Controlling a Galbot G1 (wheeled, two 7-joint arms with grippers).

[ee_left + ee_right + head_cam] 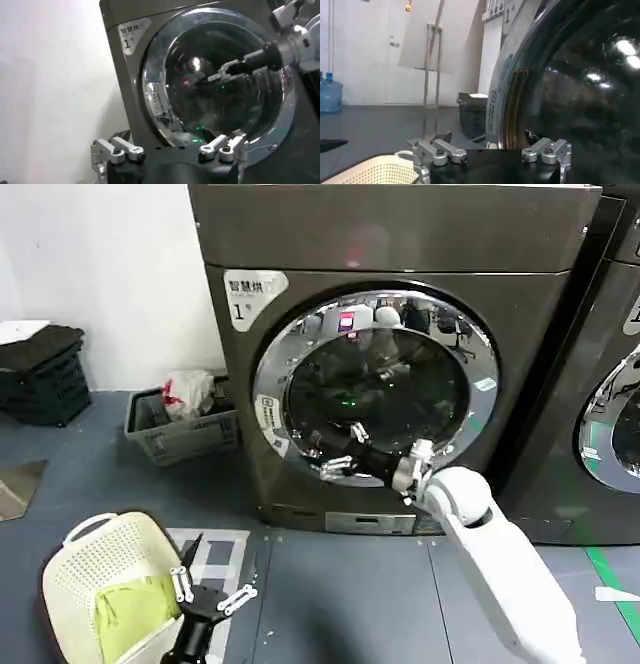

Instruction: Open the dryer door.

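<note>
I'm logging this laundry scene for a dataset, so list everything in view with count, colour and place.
dryer door: 1, chrome rim with dark glass, front of the grey machine, closed
neighbouring machine: 1, darker, to the robot's right
grey basket: 1, on the floor left of the dryer, holding a white bag
white laundry basket: 1, near left floor, yellow-green cloth inside
black crates: stacked, far left by the wall
water bottle: 1, blue, across the room
right gripper: 1, open, at the door's lower left rim
left gripper: 1, open, low by the white basket

White wall (110,274), blue-grey floor (340,594), grey basket (180,429) against the wall
</note>
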